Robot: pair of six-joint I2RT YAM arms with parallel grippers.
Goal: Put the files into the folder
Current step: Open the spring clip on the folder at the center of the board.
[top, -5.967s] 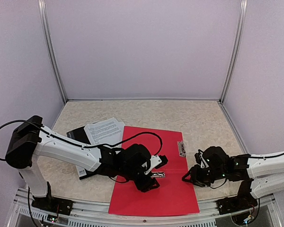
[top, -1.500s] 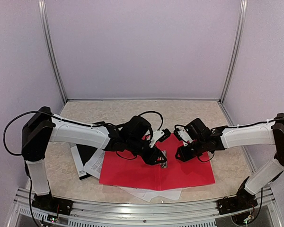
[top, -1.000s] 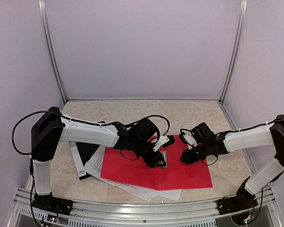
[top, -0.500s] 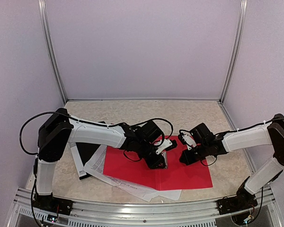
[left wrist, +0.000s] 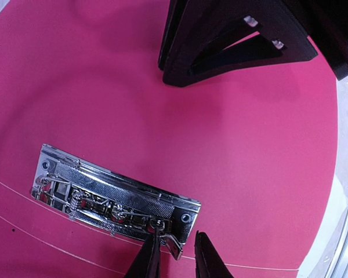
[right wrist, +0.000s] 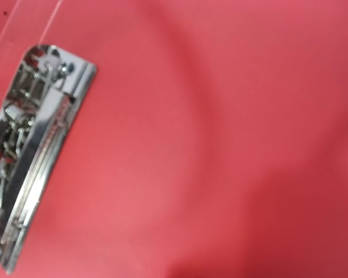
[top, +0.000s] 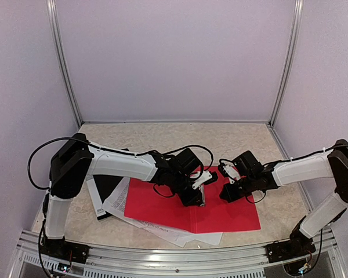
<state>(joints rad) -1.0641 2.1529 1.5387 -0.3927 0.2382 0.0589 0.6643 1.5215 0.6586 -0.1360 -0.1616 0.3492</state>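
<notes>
So the red folder (top: 162, 205) lies open and flat on the table (top: 249, 145), and the files (top: 117, 200) are underneath it rather than inside. White sheets with printed text poke out past its left edge and its near edge. There's also a black flat thing (top: 103, 191) off to the left, partly under those sheets. The left gripper (left wrist: 174, 258) is down at the metal clip (left wrist: 113, 200) in the middle of the folder, right at its lever end. Its fingers are only a sliver apart, with the tip of the lever sitting between them. One finger touches the clip and the other has a thin strip of red showing beside it, so nothing is clamped. The right gripper (top: 225, 196) sits low over the folder's right half, near the clip. Its own camera just gives blurry red card and the clip up close, and from above it's a dark blob, so while its fingers are nearly shut, I honestly can't tell whether they hold anything.
</notes>
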